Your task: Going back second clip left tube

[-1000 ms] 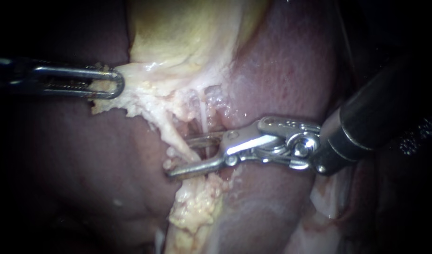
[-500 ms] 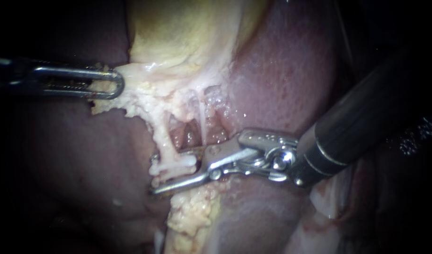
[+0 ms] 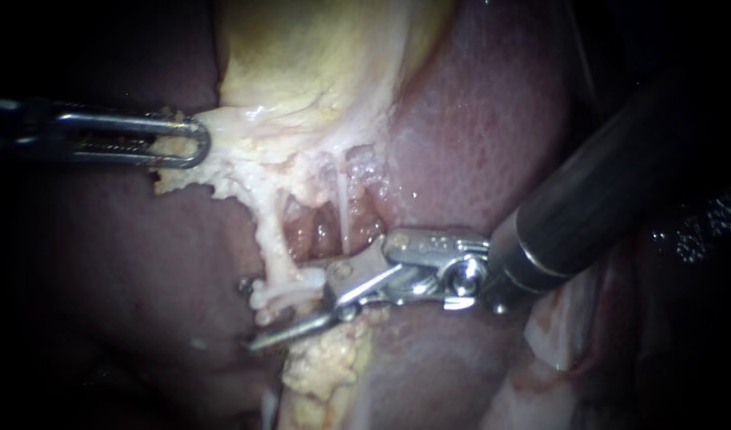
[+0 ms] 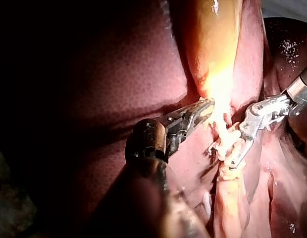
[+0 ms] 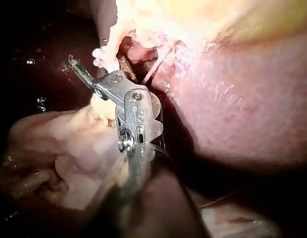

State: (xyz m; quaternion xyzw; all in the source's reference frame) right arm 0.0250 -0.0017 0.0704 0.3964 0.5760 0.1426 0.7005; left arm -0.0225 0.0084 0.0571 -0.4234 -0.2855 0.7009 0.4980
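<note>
My right instrument [image 3: 254,314] comes in from the right with its two slim jaws open. The left tube [image 3: 271,239], a whitish strand, runs down from the gallbladder [image 3: 318,56] and passes between those jaws. A thinner right tube [image 3: 342,211] hangs just beside it, outside the jaws. My left instrument [image 3: 192,143] is shut on the pale edge of the gallbladder and holds it out to the left. The left wrist view shows the left instrument [image 4: 203,110] on that edge and the right instrument [image 4: 231,157] astride the strand. In the right wrist view the right instrument [image 5: 91,74] reaches the tube [image 5: 108,55].
Dark red liver [image 3: 477,135] surrounds the site on both sides. A lump of yellow fatty tissue [image 3: 326,366] lies just below the right instrument's jaws. The pink hollow [image 3: 322,231] between the two tubes is exposed.
My right instrument has moved left and down, and its open jaws still straddle the left tube. The left instrument has kept its hold.
</note>
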